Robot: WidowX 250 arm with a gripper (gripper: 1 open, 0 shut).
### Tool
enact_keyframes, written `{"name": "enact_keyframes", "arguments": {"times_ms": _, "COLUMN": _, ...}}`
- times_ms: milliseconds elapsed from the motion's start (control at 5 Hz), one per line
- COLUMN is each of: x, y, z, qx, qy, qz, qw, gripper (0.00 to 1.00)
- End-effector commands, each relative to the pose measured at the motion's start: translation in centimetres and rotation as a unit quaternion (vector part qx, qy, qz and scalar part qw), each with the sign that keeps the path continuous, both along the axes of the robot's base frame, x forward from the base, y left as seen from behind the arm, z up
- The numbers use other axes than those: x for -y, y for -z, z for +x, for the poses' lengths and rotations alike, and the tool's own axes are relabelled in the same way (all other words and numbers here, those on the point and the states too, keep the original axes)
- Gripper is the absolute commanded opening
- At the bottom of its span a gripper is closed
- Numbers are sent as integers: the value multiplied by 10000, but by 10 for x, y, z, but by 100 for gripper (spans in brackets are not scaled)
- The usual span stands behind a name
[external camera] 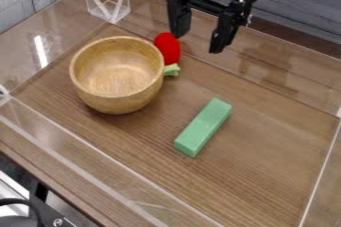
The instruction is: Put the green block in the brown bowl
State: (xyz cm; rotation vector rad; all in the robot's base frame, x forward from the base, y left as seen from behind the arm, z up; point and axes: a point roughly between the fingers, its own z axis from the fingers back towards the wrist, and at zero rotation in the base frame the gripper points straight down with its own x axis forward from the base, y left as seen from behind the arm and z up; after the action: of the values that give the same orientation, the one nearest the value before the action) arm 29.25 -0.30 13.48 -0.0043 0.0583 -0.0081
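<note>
A light-green rectangular block (204, 127) lies flat on the wooden table, toward the front right. To its left stands the round light-brown wooden bowl (119, 74), with nothing visible inside it. My black gripper (200, 34) hangs above the table at the back, pointing down, fingers spread open and holding nothing. It is well behind the green block and to the right of the bowl.
A rounded red object with a green bit (168, 51) rests against the bowl's far right rim, just below and left of the gripper. Clear plastic walls (40, 32) fence the table, and a clear triangular stand (108, 7) sits at the back left.
</note>
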Motion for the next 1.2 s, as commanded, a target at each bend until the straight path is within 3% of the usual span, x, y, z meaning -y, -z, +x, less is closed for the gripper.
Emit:
{"name": "enact_keyframes", "arguments": {"times_ms": 0, "x": 2, "y": 12, "z": -5, "qx": -103, "qy": 91, "qz": -3, "qw": 9999, "gripper": 100}}
{"name": "enact_keyframes", "arguments": {"times_ms": 200, "x": 7, "y": 26, "z": -21, "qx": -188, "qy": 585, "qz": -45, "qw": 9981, "gripper": 100}}
{"name": "enact_keyframes", "arguments": {"times_ms": 400, "x": 12, "y": 44, "z": -31, "qx": -181, "qy": 826, "qz": -47, "qw": 9964, "gripper": 100}}
{"name": "enact_keyframes", "arguments": {"times_ms": 800, "x": 16, "y": 79, "z": -36, "qx": -99, "qy": 1093, "qz": -92, "qw": 9939, "gripper": 100}}
{"name": "enact_keyframes", "arguments": {"times_ms": 1000, "x": 18, "y": 91, "z": -33, "qx": -76, "qy": 1129, "qz": -97, "qw": 9935, "gripper": 100}}
